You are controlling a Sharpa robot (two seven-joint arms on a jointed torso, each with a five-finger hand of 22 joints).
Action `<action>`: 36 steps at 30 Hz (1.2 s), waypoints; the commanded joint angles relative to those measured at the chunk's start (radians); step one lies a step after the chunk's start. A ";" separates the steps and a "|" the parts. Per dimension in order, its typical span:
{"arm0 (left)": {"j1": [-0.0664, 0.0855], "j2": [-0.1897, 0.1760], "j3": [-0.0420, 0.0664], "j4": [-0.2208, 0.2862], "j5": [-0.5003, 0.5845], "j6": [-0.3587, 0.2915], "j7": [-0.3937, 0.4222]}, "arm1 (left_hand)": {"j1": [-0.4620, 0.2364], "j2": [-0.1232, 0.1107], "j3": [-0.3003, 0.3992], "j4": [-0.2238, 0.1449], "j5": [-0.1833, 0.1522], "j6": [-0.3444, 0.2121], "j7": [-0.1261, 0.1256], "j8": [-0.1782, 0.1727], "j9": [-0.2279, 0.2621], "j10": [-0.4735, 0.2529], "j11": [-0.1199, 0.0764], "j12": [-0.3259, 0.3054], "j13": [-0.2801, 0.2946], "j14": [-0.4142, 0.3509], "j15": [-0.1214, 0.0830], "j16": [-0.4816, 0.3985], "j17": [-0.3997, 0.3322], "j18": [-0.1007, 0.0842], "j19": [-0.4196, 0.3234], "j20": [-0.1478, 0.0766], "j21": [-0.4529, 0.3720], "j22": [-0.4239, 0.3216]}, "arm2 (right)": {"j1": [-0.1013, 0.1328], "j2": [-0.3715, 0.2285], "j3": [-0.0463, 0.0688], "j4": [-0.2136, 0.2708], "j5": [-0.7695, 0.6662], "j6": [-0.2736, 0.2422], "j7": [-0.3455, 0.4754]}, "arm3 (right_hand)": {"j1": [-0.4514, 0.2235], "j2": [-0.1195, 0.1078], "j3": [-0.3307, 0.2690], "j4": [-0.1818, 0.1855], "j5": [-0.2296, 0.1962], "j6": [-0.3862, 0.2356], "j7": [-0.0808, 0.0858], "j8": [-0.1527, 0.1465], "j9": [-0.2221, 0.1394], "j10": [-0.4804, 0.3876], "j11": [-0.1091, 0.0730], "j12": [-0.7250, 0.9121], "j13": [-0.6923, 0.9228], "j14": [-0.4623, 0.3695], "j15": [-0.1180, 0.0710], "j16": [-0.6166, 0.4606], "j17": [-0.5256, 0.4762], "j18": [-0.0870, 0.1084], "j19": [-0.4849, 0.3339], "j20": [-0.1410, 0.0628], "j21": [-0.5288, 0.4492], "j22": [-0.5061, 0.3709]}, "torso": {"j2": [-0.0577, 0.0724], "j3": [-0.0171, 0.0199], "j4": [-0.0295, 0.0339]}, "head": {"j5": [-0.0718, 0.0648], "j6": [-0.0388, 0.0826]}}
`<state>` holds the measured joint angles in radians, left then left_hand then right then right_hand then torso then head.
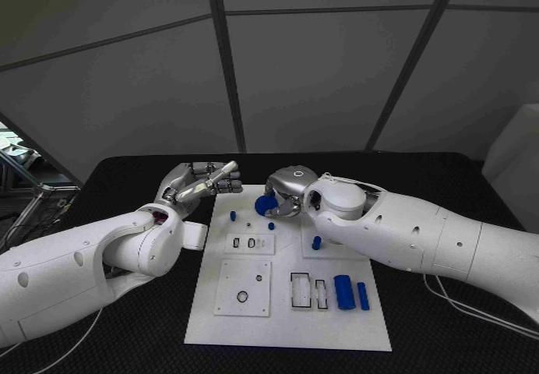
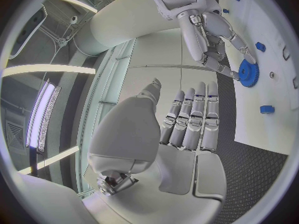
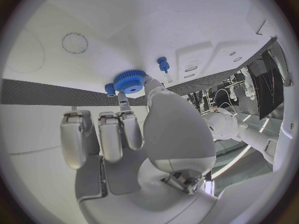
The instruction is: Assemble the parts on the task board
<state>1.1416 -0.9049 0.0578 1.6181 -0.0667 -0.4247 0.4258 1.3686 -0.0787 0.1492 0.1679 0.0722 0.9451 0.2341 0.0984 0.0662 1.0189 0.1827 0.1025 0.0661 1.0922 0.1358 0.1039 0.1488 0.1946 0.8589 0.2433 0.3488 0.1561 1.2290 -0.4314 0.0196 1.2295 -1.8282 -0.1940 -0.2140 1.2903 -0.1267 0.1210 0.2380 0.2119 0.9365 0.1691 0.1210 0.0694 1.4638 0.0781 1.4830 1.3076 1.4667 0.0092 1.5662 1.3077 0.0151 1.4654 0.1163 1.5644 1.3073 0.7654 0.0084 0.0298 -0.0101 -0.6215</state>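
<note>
A blue gear (image 1: 266, 205) is held in the right hand (image 1: 287, 192) near the task board's (image 1: 213, 315) far edge, two blue cylinders (image 1: 343, 291) lie unplaced by its right edge, and the left hand (image 1: 199, 185) is raised with fingers loosely curled on nothing.

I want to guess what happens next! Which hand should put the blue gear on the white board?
Probably the right hand: it already holds the blue gear over the white board. The left hand is raised beside the board, holding nothing.

R hand (image 1: 290, 189) holds blue gear (image 1: 266, 205).
</note>
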 commanded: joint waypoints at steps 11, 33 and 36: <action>0.002 0.001 0.001 0.000 -0.005 0.004 -0.001 | 0.000 0.012 0.000 -0.007 -0.005 0.005 0.005 -0.007 0.000 0.006 0.000 -0.004 0.001 -0.003 0.000 -0.005 0.002 -0.014 -0.005 0.001 -0.004 -0.001 | 0.002 -0.016 0.000 0.006 0.081 0.056 0.001 | -0.263 0.058 -0.028 0.050 0.205 0.026 -0.009 -0.007 0.005 0.039 0.001 0.011 0.179 0.102 0.000 0.000 0.253 -0.015 0.105 0.005 0.006 0.263 | 0.000 0.0001 -0.0004 | -0.003 0.003; 0.002 -0.009 0.001 -0.008 -0.005 0.006 0.001 | -0.001 0.012 -0.001 -0.007 -0.005 0.005 0.006 -0.007 0.000 0.005 0.001 -0.005 0.001 -0.003 0.000 -0.006 0.002 -0.014 -0.006 0.001 -0.004 -0.002 | 0.001 -0.278 0.010 0.187 0.380 -0.232 0.158 | -0.056 0.057 -0.081 -0.031 0.177 0.037 -0.010 -0.019 0.005 0.033 -0.001 -0.001 0.171 0.096 -0.003 -0.009 0.231 -0.013 0.098 0.003 0.002 0.255 | -0.006 0.0016 -0.0068 | -0.003 0.014; 0.002 -0.010 0.001 -0.010 -0.005 0.008 0.001 | -0.001 0.012 -0.001 -0.008 -0.005 0.005 0.006 -0.007 0.000 0.005 0.001 -0.005 0.001 -0.003 0.000 -0.006 0.002 -0.014 -0.006 0.001 -0.004 -0.002 | 0.002 -0.342 0.013 0.204 0.482 -0.206 0.207 | 0.008 0.047 -0.076 -0.071 0.113 0.034 -0.009 -0.023 0.004 0.026 -0.001 -0.009 0.164 0.093 -0.003 -0.015 0.219 -0.008 0.083 0.002 -0.008 0.239 | -0.008 0.0033 -0.0132 | -0.002 0.017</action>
<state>1.1417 -0.9148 0.0576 1.6088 -0.0668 -0.4251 0.4236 1.3686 -0.0787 0.1492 0.1679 0.0722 0.9451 0.2341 0.0945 0.0662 1.0190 0.1827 0.1026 0.0660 1.0922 0.1358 0.1040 0.1494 0.1945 0.8590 0.2433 0.3488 0.1561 1.2288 -0.7593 0.0315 1.4244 -1.5278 -0.3765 -0.1078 1.2833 -0.0777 0.0441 0.1761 0.3386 0.9695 0.1590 0.1006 0.0746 1.4631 0.0787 1.4783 1.3075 1.4668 0.0090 1.5563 1.3074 0.0151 1.4690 0.1199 1.5619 1.3073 0.7597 0.0104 0.0229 -0.0134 -0.6064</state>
